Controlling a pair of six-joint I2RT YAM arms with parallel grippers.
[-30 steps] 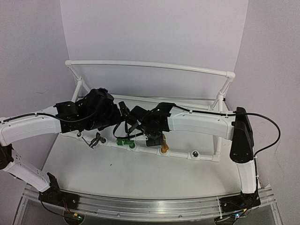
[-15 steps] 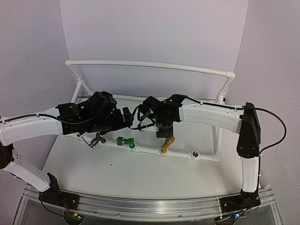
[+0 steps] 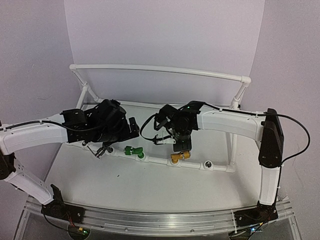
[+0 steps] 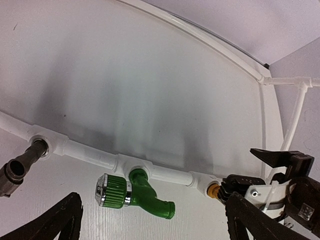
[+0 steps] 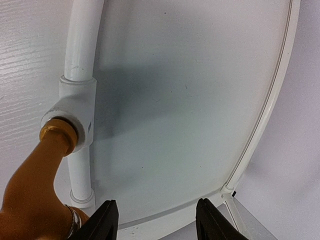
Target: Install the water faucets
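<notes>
Three water faucets sit in sockets of the white pipe frame's front pipe. From left to right they are the dark grey one, the green one and the brass one. My left gripper hovers just behind the green faucet, open wide with nothing in it; its dark fingers frame the faucet from a distance. My right gripper is right over the brass faucet. In the right wrist view it is open, and the brass faucet lies outside its left finger, seated in a tee socket.
One more round socket on the front pipe, right of the brass faucet, holds no faucet. The frame's raised back rail and side struts stand behind both arms. White tabletop lies in front of the pipe.
My right gripper has swung right and back from over the green and brass faucets and turned, ending over the brass one. The brass faucet now lies flatter. The left arm has barely shifted.
</notes>
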